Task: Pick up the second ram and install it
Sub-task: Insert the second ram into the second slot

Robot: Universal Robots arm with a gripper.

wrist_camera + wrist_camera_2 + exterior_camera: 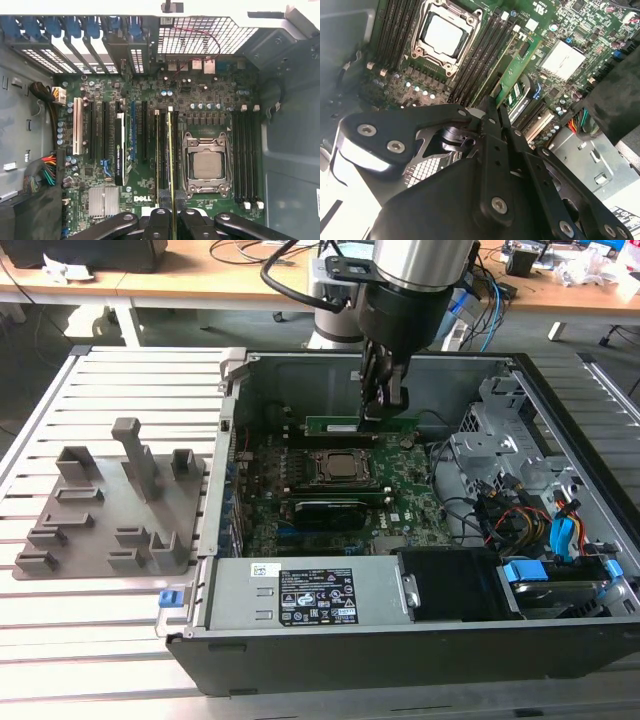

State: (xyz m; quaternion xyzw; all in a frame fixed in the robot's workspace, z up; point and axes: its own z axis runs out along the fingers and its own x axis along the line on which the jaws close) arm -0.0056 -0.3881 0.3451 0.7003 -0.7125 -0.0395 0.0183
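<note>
The second ram [335,425] is a thin green stick held level over the motherboard [405,502], just behind the processor socket [342,468] inside the open computer case. My gripper [383,412] comes down from above and is shut on its right part. In the first wrist view the second ram [170,150] shows edge-on, running away from my gripper [172,220] along the memory slots beside the socket [206,165]. The second wrist view has the stick [522,60] reaching out from my gripper [492,107]. Whether it sits in a slot I cannot tell.
A grey fixture plate [110,510] with upright blocks lies on the slatted table at the exterior view's left. Inside the case are a black expansion card [120,150], the power supply [300,590] at the front, and a drive cage with cables [530,510] at the right.
</note>
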